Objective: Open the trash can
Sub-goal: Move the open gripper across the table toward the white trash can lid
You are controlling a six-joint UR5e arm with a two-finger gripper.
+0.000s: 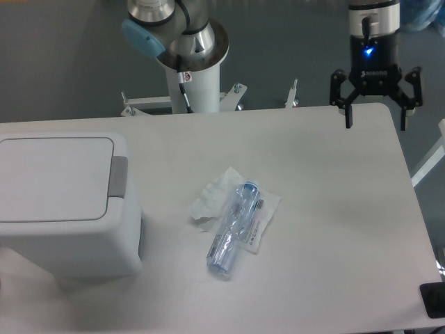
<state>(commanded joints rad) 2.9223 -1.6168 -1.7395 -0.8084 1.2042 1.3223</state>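
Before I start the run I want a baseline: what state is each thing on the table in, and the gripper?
trash can: lid flat and closed, grey push tab untouched.
bottle: clear, lying on its side on the wrappers.
wrappers: crumpled, flat on the table under the bottle.
gripper: open, empty, above the table's far right edge.

- trash can (62, 229): smooth white plastic, faint sheen; grey plastic push tab (119, 177)
- bottle (235, 227): clear glossy plastic
- wrapper (215, 198) under it: thin, crinkled, white
- table (327, 229): matt, smooth, pale
- gripper (375, 118): black matt fingers
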